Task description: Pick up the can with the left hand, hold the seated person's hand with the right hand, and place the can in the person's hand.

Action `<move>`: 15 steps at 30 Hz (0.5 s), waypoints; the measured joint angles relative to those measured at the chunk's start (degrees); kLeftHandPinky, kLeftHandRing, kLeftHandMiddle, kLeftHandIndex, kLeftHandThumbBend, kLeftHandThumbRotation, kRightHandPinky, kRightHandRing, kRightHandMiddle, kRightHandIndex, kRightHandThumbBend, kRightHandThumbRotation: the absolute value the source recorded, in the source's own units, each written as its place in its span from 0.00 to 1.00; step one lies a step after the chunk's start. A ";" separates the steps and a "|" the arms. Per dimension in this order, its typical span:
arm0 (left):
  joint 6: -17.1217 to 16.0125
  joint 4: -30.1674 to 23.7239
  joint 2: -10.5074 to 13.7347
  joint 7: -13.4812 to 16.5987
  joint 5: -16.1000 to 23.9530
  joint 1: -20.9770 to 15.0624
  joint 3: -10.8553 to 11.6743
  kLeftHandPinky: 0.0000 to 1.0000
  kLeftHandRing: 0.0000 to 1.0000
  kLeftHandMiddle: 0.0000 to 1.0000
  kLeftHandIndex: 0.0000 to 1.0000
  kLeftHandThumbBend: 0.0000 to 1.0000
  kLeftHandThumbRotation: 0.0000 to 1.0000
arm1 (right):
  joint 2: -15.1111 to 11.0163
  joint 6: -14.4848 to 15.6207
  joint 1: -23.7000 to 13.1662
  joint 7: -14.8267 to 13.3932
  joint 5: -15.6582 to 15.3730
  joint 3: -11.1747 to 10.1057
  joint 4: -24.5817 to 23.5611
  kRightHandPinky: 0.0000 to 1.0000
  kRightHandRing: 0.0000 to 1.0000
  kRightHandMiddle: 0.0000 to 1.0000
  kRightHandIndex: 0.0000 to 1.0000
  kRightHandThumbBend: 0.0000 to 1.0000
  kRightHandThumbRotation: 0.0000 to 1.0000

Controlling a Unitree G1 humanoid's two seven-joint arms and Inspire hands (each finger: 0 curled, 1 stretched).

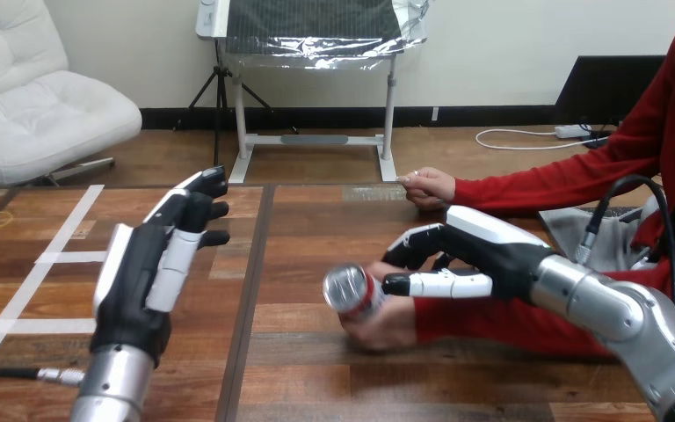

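- While the person's hand (385, 327) is lying on the table (316, 378) a little right of the middle, it is gripping the can (353, 292), with its fingers wrapping round the can's body.
- The can is lying tipped over in that hand, with its silver top facing the robot and slightly left. I cannot tell whether its lower side is touching the wood.
- The right hand (483, 246) is reaching in from the right and sitting over the person's hand, where it meets the red sleeve.
- Its fingers (413, 244) are curling down over the far side and its thumb (439, 284) is stretching along the near side, but the two are open above the person's hand, not clasping it.
- The thumb's tip is ending just beside the can. I cannot tell whether it is touching it.
- The left hand (145, 272) is hovering over the table's left part, well apart from the can. Its fingers are straight, close together and pointing away from the robot, and they are holding nothing.
- The person's other hand (428, 186) is resting at the table's far edge, beyond the right hand, with its fingers loosely closed.
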 measured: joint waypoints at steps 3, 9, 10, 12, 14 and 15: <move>0.00 -0.86 -0.07 0.01 -0.35 0.78 0.25 0.70 0.80 0.83 0.81 0.74 1.00 | -0.24 0.31 1.20 0.45 0.89 -0.63 -1.22 0.70 0.81 0.80 0.81 1.00 1.00; 0.00 -2.22 -0.26 0.00 -1.05 1.98 0.68 0.69 0.80 0.83 0.79 0.72 1.00 | -0.53 0.95 3.46 1.38 2.98 -1.76 -3.89 0.70 0.82 0.81 0.82 1.00 1.00; 0.00 -2.38 -0.29 0.00 -1.08 2.13 0.76 0.69 0.80 0.83 0.79 0.71 1.00 | -0.60 1.04 3.82 1.53 3.34 -1.89 -4.43 0.70 0.82 0.82 0.83 1.00 1.00; 0.00 -2.64 -0.35 0.00 -1.18 2.36 0.85 0.69 0.80 0.83 0.79 0.71 1.00 | -0.70 1.06 4.56 1.76 4.10 -2.28 -5.39 0.70 0.82 0.82 0.83 1.00 1.00; 0.00 -2.80 -0.43 0.00 -1.37 2.54 0.94 0.69 0.80 0.83 0.79 0.70 1.00 | -0.71 1.08 5.17 1.86 4.89 -2.64 -6.14 0.70 0.82 0.82 0.83 1.00 1.00; 0.00 -2.91 -0.49 0.00 -1.53 2.63 0.98 0.69 0.80 0.83 0.79 0.69 1.00 | -0.71 1.09 5.59 1.87 5.38 -2.96 -6.63 0.70 0.82 0.82 0.83 1.00 1.00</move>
